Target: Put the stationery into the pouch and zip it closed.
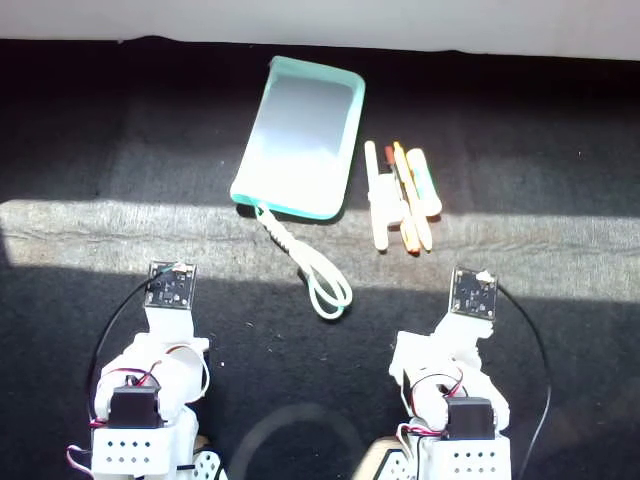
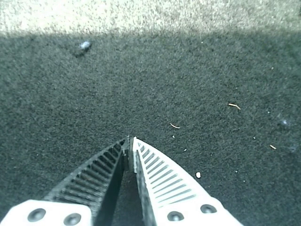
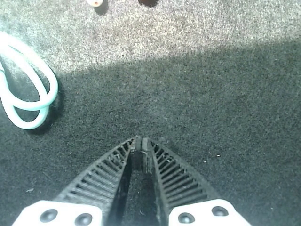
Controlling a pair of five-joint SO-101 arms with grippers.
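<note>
We see the pouch point(image 1: 300, 135) lying flat at the far side of the table point(image 1: 570, 340), pale mint with a greenish border. A white cord point(image 1: 322, 278) runs from its near end toward the arms and finishes in a loop. Just beside the pouch, and apart from it, the pens point(image 1: 405, 195) lie bunched together, roughly side by side and pointing toward the arms. A band of sunlight crosses the dark cloth just under the pouch's near end and the pens' near tips.

Our left hand point(image 2: 129, 141) has its two ribbed fingers together at the tips, with nothing between them. It hangs over bare dark cloth. In the high view the left arm point(image 1: 150, 390) sits on the near side of the table, with the pouch well ahead of it and off toward the right arm's side.

Our right hand point(image 3: 141, 141) is likewise pressed together at the tips and holds nothing. The cord's loop point(image 3: 28, 94) lies on the cloth near it, off toward the left arm's side and not touching it. In the high view the right arm point(image 1: 455, 390) sits with the pens ahead of it across the sunlit band, and the pouch farther off beyond the cord.
</note>
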